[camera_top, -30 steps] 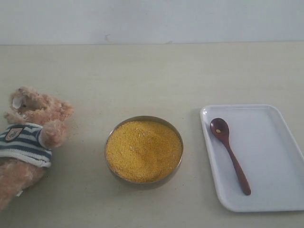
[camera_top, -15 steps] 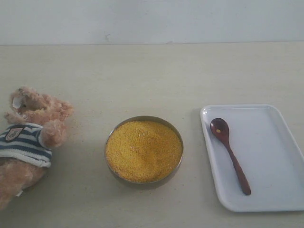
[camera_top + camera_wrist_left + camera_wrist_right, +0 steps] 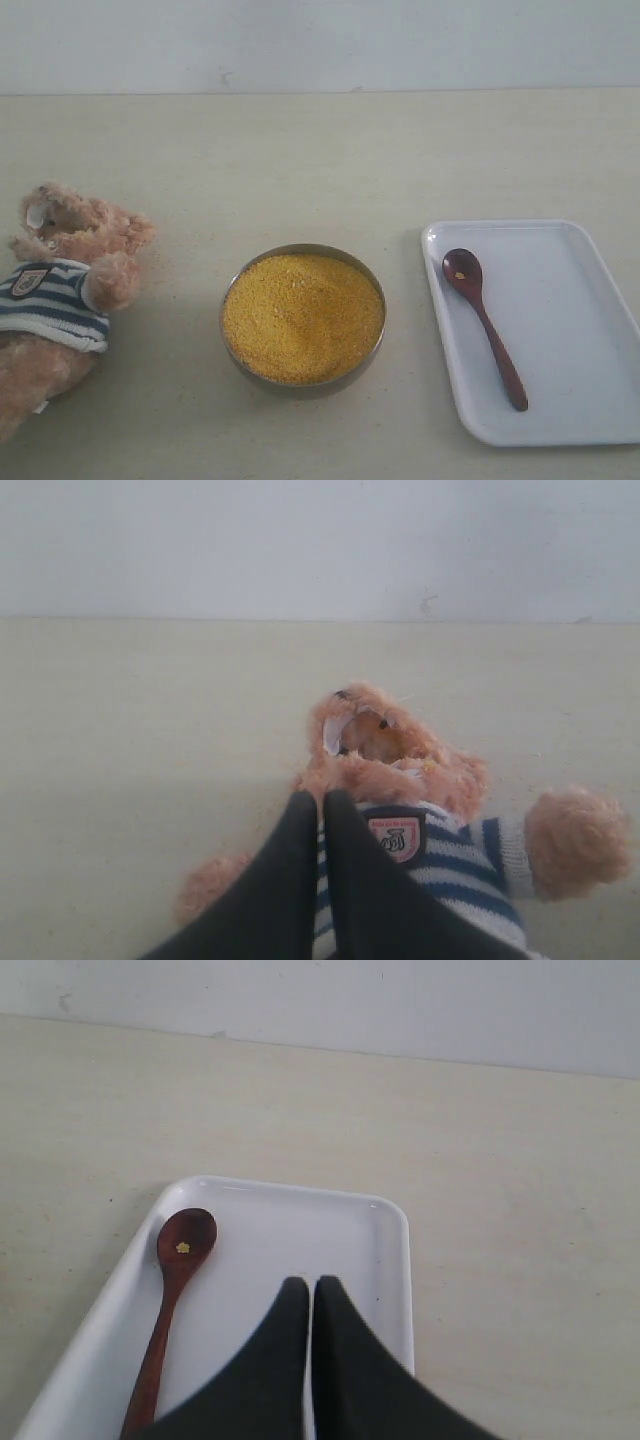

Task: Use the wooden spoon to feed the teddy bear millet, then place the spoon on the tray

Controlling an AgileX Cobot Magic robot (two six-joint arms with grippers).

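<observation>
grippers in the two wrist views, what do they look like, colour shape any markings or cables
The left gripper and right gripper look alike: each is a pair of plain matte black fingers, wide at the base and tapering to narrow rounded tips. No markings or cables show on them. The arms behind them are out of view.

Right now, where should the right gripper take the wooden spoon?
Probably mid-handle of the wooden spoon, from straight above, jaws across the thin shaft: it lies flat on the tray, clear of the rim. The right gripper is shut; open first.
</observation>
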